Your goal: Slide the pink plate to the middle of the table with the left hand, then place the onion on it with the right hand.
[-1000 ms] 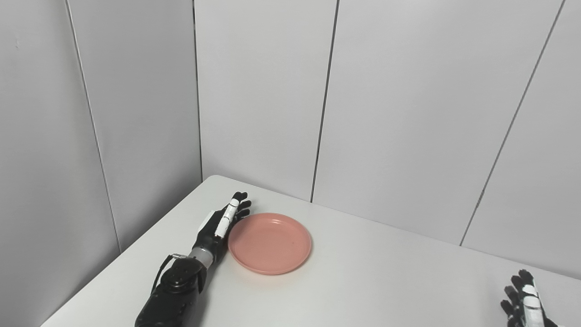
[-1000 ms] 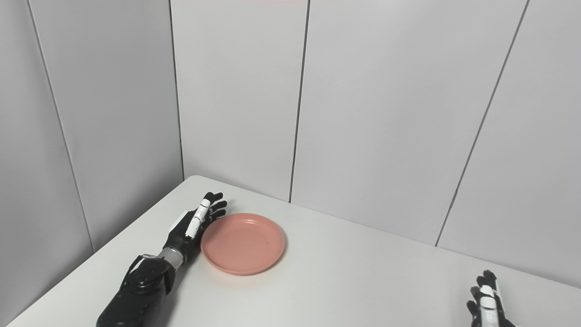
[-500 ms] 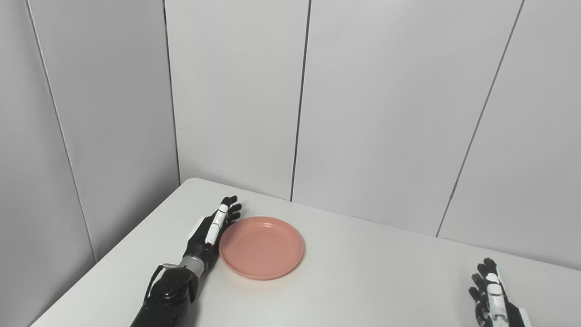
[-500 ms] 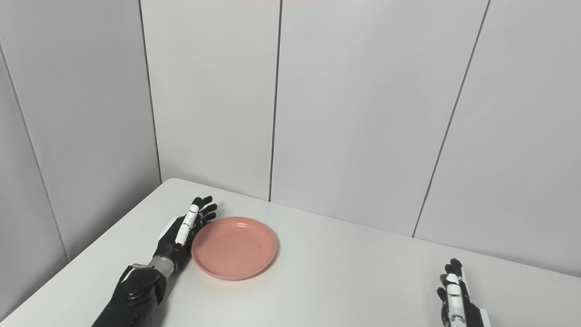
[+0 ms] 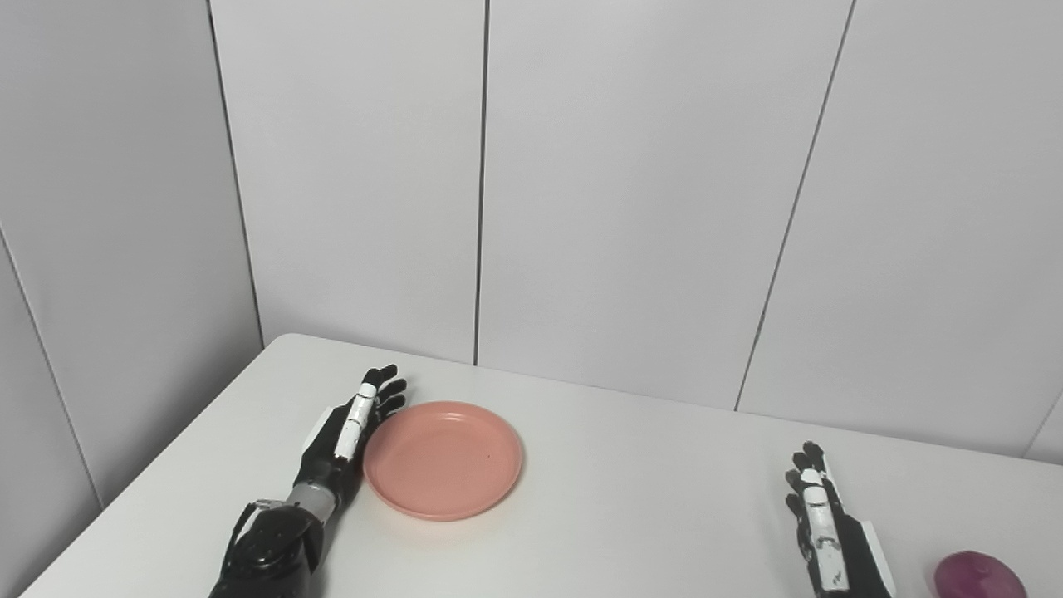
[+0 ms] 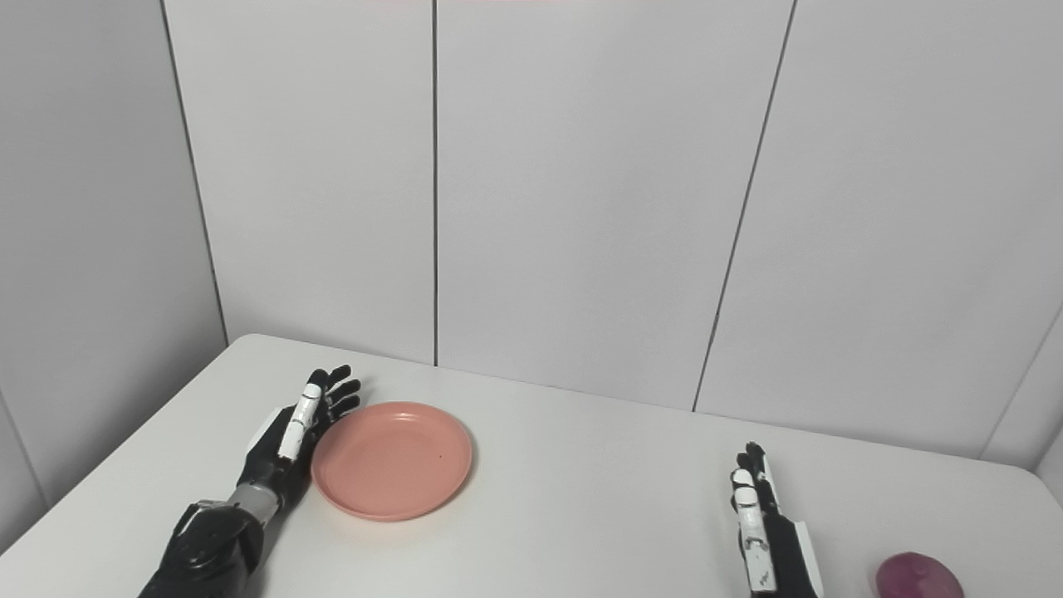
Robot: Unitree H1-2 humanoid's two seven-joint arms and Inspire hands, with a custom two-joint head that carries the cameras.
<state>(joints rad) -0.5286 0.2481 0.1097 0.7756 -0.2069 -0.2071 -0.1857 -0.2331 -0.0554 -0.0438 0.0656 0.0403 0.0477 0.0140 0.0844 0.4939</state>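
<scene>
White table (image 5: pixel 631 515): left hand (image 5: pixel 345 432) fingers (image 5: pixel 378 390) extended, flat against pink plate (image 5: pixel 443 459)

Lighting is bright, even and diffuse. Shadows on the surface (image 5: pixel 648 515) are faint and soft. Both views are sharp, without glare; wall seams lean outward toward the edges.

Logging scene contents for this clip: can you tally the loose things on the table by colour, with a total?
Pink: 1, the pink plate, beside the left robot hand.
Purple: 1, the onion, on the table at the right, just past the right robot hand.
Total: 2
</scene>
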